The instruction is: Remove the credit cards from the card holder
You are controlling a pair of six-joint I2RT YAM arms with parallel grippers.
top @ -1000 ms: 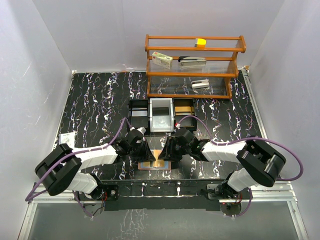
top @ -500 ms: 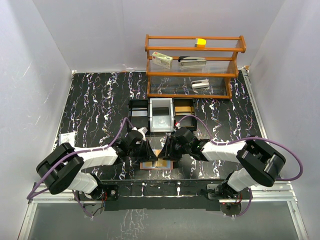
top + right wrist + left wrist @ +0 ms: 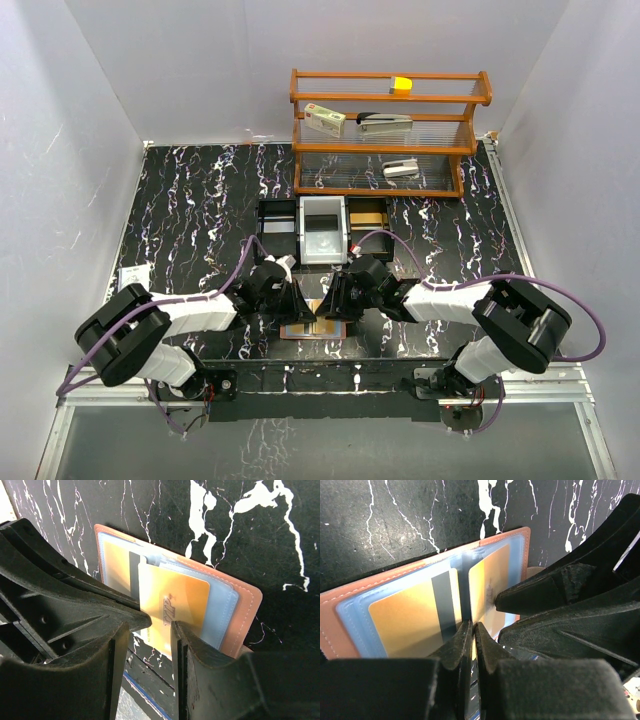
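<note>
At the far left of the black, white-veined tabletop (image 3: 200, 200) lies a small white slip (image 3: 133, 273), well apart from everything else. My left gripper (image 3: 470, 630) reaches in low from the left. Its fingers are pressed almost together on a thin pale edge rising at the fold of the card holder (image 3: 350, 615); sleeve or card, I cannot tell.

The card holder lies open and flat near the front edge, between my two grippers, which hide most of it from above. Left of the fold, a yellow-orange card with a dark stripe (image 3: 405, 620) sits inside a pale blue sleeve. Right of the fold, a second yellow-orange card (image 3: 175, 600) lies askew, partly out of its sleeve.

My right gripper (image 3: 150, 627) comes in from the right. Its fingers are spread, the near edge of that second card runs between them, and one fingertip touches the card's face. My left gripper crowds in just beside it.

Just beyond both grippers stands a black three-part tray (image 3: 260, 228), with a grey thing in its middle part and a brown one in its right. Behind the tray, toward the right, a wooden shelf (image 3: 390, 98) carries a yellow block (image 3: 401, 85), a white-and-green box (image 3: 325, 120) and a black stapler (image 3: 385, 121).
</note>
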